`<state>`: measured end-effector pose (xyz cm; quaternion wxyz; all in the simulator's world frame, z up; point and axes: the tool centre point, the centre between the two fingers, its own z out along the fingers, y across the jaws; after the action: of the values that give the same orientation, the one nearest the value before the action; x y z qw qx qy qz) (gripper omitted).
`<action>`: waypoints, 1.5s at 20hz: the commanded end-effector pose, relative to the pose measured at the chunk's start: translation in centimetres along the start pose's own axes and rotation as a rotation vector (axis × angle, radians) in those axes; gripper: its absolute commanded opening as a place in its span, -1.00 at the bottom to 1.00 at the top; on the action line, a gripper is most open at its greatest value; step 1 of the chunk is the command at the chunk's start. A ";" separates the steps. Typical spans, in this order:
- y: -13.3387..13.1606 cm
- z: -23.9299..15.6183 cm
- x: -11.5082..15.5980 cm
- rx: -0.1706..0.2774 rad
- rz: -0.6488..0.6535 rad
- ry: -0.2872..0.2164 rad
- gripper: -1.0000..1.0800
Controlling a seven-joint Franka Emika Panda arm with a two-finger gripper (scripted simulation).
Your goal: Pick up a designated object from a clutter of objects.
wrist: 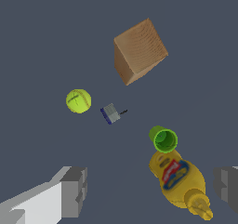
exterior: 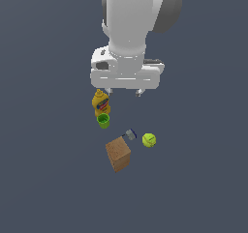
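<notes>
Target piece [exterior: 130, 134] [wrist: 110, 113]: tiny grey-white body with a dark blue end, lying free on the dark counter [exterior: 193, 188] [wrist: 42, 42], nothing touching it. In the wrist view a thin dark stub sticks out of the grey side, opposite the blue end. It sits between the tennis ball [exterior: 149, 140] [wrist: 78, 101] and the wood block [exterior: 118, 153] [wrist: 139, 51]: ball just beside it toward the exterior view's right, block just beside it on the other side and a little nearer that camera. Whether the piece touches the block's upper corner I can't tell from the exterior view; the wrist view shows a clear gap. Block rests flat on the counter, turned corner-on to both cameras, wood grain visible on its top face. Green cup [exterior: 103, 121] [wrist: 163, 139] stands upright, mouth up, near the piece but apart from it, toward the exterior view's left. Mustard bottle [exterior: 100, 103] [wrist: 181, 181] is right behind the cup, touching or nearly so; red-blue label is visible, and the wrist view shows the nozzle pointing away from the cup. My claw [exterior: 123, 91] [wrist: 151, 190] hangs above the clutter, roughly over the bottle and cup, well clear of the counter. Fingers [wrist: 74, 190] are spread wide with nothing between them; claw is empty. Target is not under the claw, it's offset toward the ball and block.
</notes>
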<state>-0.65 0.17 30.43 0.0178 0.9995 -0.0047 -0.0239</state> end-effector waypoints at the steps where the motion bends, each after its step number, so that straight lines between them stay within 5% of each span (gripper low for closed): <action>1: 0.0 0.0 0.0 0.000 0.000 0.000 0.92; 17: -1.5 -1.7 0.6 -0.006 -0.047 0.029 0.92; 30: -1.9 1.7 1.7 0.009 0.095 0.030 0.92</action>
<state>0.87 1.98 29.17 0.0153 0.9991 -0.0394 -0.0080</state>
